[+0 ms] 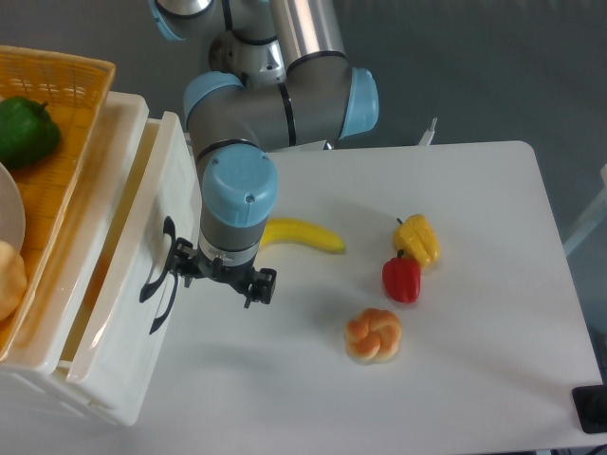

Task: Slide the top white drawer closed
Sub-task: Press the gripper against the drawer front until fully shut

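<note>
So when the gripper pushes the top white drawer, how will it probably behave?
The top white drawer looks like glossy rigid plastic, so it should slide without bending. It appears empty, so probably light. The gripper presses beside the black handle, near the front's middle, so twisting seems unlikely.

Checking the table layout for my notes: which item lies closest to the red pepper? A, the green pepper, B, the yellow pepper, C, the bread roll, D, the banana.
B: the yellow pepper sits right beside the red pepper, nearer than the bread roll or banana.
</note>
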